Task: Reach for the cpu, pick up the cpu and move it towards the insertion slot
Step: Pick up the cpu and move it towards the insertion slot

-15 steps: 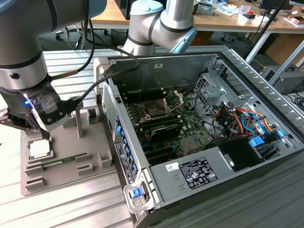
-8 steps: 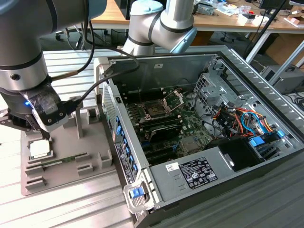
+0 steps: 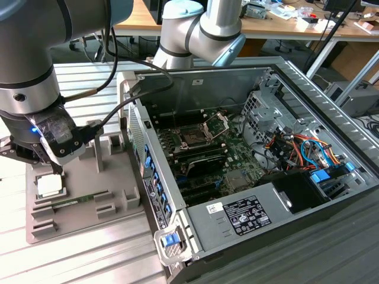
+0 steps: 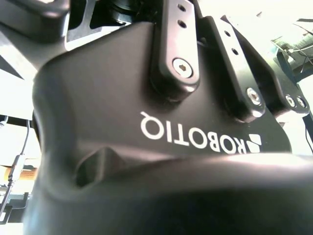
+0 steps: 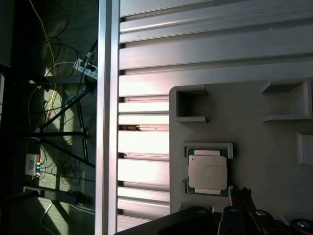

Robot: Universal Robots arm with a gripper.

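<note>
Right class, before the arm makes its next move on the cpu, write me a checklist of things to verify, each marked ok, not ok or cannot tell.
1. The cpu lies flat in its recess on the grey tray: ok.
2. Its top is uncovered in the first wrist view: ok.
3. The gripper hangs close above the cpu in the exterior view: ok.
4. Gripper in contact with the cpu: cannot tell.
5. The insertion slot has its metal frame raised and its dark centre bare: ok.
6. The black cable from the wrist, passing the case wall, has enough slack: cannot tell.
</note>
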